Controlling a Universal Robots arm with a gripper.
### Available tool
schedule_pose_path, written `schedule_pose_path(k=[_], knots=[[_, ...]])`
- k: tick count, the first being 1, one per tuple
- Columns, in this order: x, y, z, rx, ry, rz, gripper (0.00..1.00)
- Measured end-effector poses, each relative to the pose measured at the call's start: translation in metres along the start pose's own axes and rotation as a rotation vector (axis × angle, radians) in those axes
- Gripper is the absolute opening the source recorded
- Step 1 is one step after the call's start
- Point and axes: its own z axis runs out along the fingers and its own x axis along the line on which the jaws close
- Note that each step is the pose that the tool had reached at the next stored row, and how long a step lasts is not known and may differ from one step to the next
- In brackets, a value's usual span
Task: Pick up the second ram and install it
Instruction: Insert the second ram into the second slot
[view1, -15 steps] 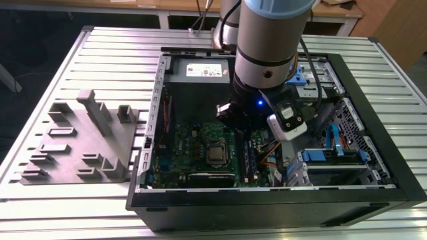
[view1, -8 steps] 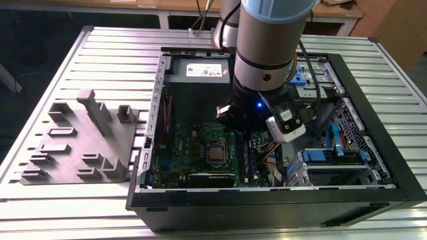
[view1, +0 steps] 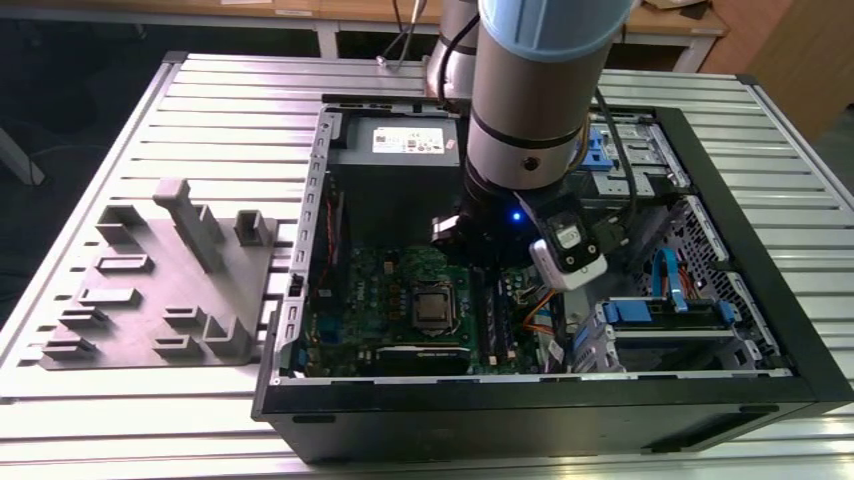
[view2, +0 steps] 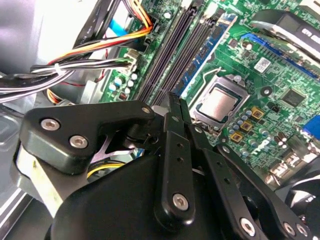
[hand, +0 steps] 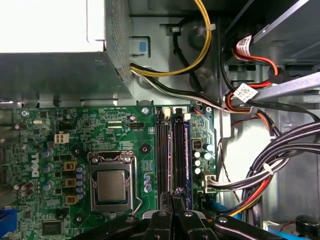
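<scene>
My gripper (hand: 172, 196) is shut, fingers pressed together with nothing visible between them. It hangs low inside the open computer case (view1: 747, 385), with its tips at the middle of the row of black memory slots (hand: 170, 150) on the green motherboard (hand: 75, 130). A long thin module with a bluish face, seemingly the second ram (hand: 186, 150), stands seated in the slot nearest the cables. In the second wrist view the same module (view2: 207, 52) runs just beside the gripper (view2: 174, 100). I cannot tell whether the tips touch it.
The processor socket (hand: 111, 185) lies beside the slots. Bundled cables (hand: 280, 160) crowd the other side, and the grey power supply (view1: 394, 150) sits behind. In the exterior view a grey holder tray (view1: 160, 290) with upright slabs stands on the slatted table at the left.
</scene>
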Motion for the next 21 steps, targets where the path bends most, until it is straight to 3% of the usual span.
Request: schedule_pose_path(k=[5, 21], knots=[[-0.0002, 0.0, 0.0042, -0.008, 0.0004, 0.0, 0.09], [0.0002, 0.0032, 0.0094, -0.0108, 0.0005, 0.001, 0.09]])
